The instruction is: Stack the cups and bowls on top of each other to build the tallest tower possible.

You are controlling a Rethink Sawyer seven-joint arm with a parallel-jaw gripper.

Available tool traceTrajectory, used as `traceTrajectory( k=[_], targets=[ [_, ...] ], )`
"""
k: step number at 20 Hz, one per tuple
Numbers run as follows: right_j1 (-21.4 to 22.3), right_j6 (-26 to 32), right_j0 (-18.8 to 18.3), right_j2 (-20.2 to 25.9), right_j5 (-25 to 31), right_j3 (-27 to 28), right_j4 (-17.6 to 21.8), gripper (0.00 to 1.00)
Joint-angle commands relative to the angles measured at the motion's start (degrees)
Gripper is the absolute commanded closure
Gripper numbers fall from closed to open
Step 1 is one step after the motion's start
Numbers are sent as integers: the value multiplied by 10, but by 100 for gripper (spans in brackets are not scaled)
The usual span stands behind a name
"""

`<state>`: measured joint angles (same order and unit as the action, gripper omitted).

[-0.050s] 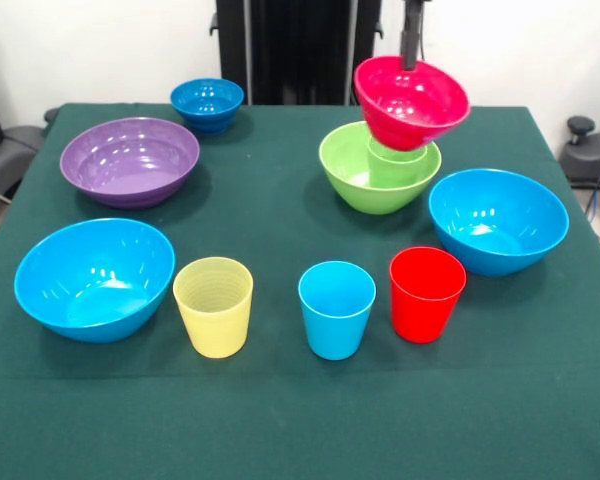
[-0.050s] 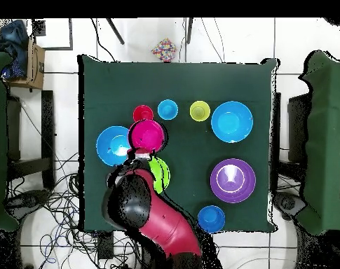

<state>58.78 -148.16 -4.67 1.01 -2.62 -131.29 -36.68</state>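
Arm: reaches from the table edge over the lime bowl.
Gripper: closed on the far rim of the pink-red bowl, held tilted in the air above the lime bowl.
Lime bowl: a green cup stands inside it.
Front view only: green cup and gripper.
Overhead only: the arm's bulk, covering most of the lime bowl.

Tilted pink-red bowl above green cup inside lime-green bowl; remaining cups, bowls spread around.
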Motion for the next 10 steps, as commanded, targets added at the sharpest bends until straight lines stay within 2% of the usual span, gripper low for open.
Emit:
traceTrajectory(
  k=[1,10],
  targets=[
    [-15,-96,24,-4,60,-12,-14,100],
    [0,-114,-45,72,9,-47,22,100]
  ],
)
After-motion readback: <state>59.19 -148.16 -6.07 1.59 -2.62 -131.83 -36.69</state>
